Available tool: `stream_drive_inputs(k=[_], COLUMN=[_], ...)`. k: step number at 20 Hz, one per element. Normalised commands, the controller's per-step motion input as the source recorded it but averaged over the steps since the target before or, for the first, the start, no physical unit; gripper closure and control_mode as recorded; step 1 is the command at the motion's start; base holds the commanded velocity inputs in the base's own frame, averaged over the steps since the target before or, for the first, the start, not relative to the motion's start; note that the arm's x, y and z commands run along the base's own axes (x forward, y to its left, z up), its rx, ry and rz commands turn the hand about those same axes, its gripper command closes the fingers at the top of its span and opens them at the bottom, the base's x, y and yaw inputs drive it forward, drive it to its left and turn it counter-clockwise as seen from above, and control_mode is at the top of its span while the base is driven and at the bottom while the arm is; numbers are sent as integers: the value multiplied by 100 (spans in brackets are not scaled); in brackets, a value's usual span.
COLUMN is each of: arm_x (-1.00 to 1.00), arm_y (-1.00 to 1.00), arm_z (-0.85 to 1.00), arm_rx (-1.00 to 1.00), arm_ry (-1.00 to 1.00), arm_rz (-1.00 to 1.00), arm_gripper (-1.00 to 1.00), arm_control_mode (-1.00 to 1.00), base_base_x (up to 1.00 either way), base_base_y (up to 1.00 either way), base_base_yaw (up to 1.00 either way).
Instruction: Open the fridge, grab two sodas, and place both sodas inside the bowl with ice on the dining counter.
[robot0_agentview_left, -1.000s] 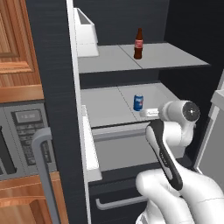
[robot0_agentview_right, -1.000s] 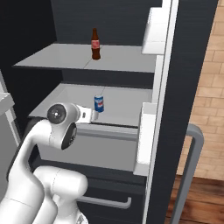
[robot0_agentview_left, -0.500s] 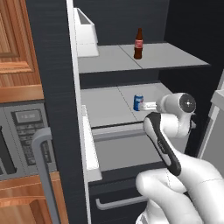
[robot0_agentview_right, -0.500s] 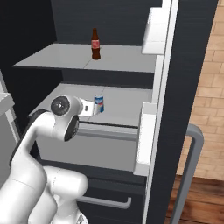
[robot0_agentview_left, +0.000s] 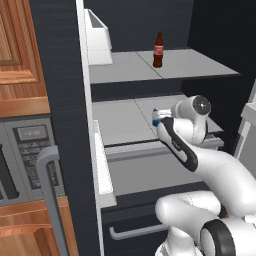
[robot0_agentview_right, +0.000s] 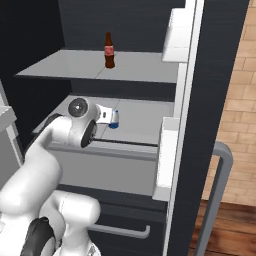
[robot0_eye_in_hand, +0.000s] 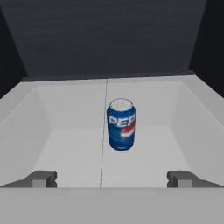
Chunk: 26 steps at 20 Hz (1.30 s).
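Fridge stands open, pale shelves lit against a dark back wall.

Left base view: bottle upright on the upper shelf, unmoved. Can on the middle shelf, mostly hidden behind the white wrist; a second ago it stood fully visible, with the hand lower and to its right. The arm has since risen and reached into the shelf opening. Fingers hidden here.

Right base view: same bottle on the upper shelf. Gripper points inward at shelf height, its tip just beside the can; whether they touch, cannot tell. Earlier the wrist sat lower and further left, with a clear gap to the can.

Hand view: can upright, centred on the white shelf floor, ahead of the gripper. Fingertips spread wide at either side of the frame, nothing between them; can lies beyond the tips, apart from both.
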Motion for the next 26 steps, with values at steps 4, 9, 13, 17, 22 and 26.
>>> stream_drive_inputs(k=[4,9,13,17,22,26], arm_x=[47,42,27,21,25,29], arm_y=[0,0,-5,-6,-1,0], arm_z=[0,-2,-26,-33,-23,-20], arm_rx=[-1,-3,-4,-4,-2,-1], arm_ry=[4,1,0,0,0,0], arm_rz=[0,0,0,0,0,0], arm_gripper=[-100,-100,-100,-100,-100,-100], arm_control_mode=[-100,-100,-100,-100,-100,-100], base_base_x=[0,0,0,0,0,0], base_base_y=[0,0,0,0,0,0], base_base_yaw=[0,0,0,0,0,0])
